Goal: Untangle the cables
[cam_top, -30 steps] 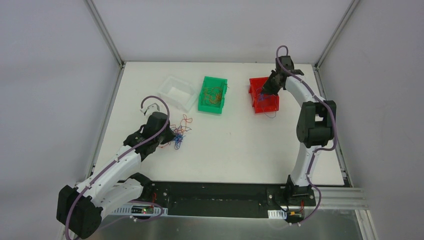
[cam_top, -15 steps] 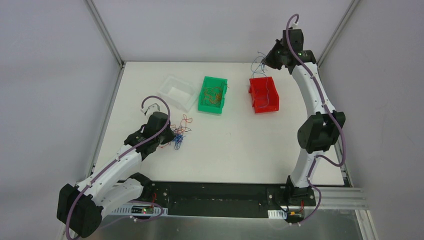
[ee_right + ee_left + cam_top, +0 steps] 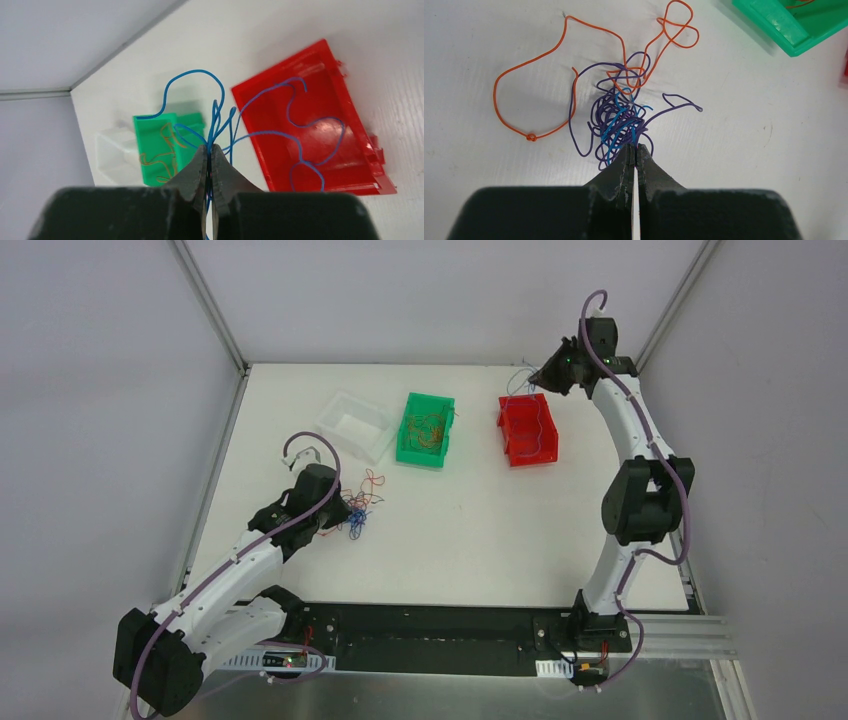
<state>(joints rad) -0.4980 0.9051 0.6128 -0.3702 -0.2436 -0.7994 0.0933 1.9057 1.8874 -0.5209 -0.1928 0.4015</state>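
A small tangle of purple and blue cables (image 3: 619,117) lies on the white table, with a long orange cable (image 3: 530,137) looping out of it to the left and top. My left gripper (image 3: 635,146) is shut on the tangle's near edge; from above, this gripper (image 3: 340,512) sits left of centre. My right gripper (image 3: 210,146) is shut on a bunch of thin blue cables (image 3: 214,125), held up in the air at the back right (image 3: 548,375). Some of those strands trail down into the red bin (image 3: 320,75).
Three bins stand in a row at the back: a clear tray (image 3: 355,425), a green bin (image 3: 405,430) with orange-brown wires inside, and the red bin (image 3: 527,430). Grey walls with metal posts close off the table's sides and back.
My right gripper has risen out of the red bin and moved back and to the right, lifting blue cables with it. The left arm and the tangle have not moved.
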